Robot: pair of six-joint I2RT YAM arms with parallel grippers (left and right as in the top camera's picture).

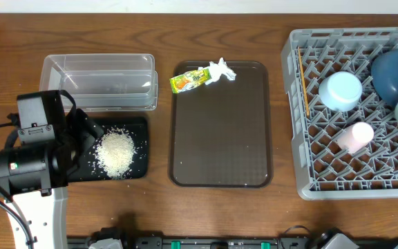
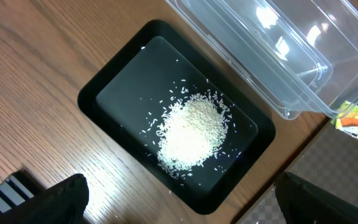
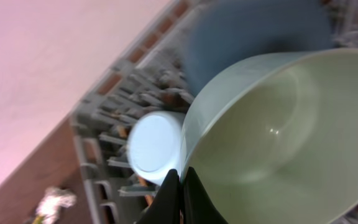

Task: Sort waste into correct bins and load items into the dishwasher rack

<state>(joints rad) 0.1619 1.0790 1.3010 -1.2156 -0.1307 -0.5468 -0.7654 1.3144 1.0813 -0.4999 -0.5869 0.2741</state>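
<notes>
Mint green bowl [image 3: 272,130] | at 3 o'clock, at the dishwasher rack [image 1: 323,176] | my right hand [image 3: 180,190] is clamping its rim, likely to steer it among pegs | my left hand [image 2: 194,210] is hovering apart at 9 o'clock

One each: rack [image 1: 337,176], chopstick [image 1: 303,86], tub [image 1: 99,72], wrapper [image 1: 188,80], tissue [image 1: 221,69], rice heap [image 1: 115,152]. Two cups: white cup, pink cup. Two bowls: blue bowl [image 1: 340,90], mint bowl [image 3: 272,124]. Two trays: black tray [image 2: 123,93], brown tray [image 1: 220,124].
</notes>
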